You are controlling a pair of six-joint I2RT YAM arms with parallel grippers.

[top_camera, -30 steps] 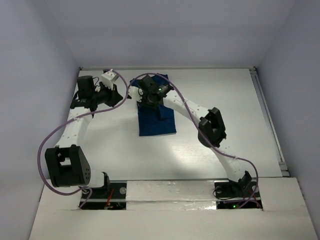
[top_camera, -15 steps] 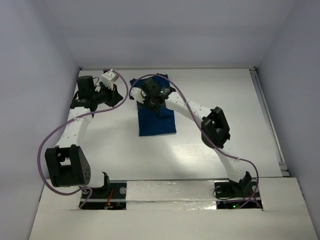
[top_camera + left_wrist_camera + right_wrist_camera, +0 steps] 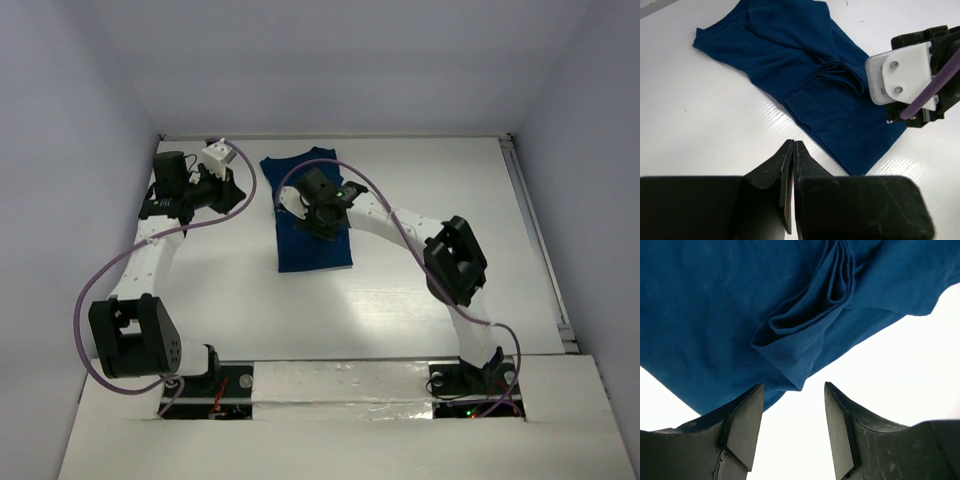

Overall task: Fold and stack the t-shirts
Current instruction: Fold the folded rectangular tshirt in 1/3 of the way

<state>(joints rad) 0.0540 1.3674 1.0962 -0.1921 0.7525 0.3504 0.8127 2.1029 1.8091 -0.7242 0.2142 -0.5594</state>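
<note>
My right gripper (image 3: 792, 390) jaws apart, empty, over bunched fold of t-shirt (image 3: 715, 315); left gripper (image 3: 792, 147) pressed together, empty. Risk: finger snags flap on lift (fold looks loose), undoing crease.

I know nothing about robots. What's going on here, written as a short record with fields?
Garment: one dark navy-blue cloth t-shirt, partly folded into a long strip, a bunched ridge in it
Surface: white table
Right end effector: open, over the bunched ridge, gripping nothing
Left end effector: shut, empty, beside the shirt, apart from it
Other shirts: none in view
</note>
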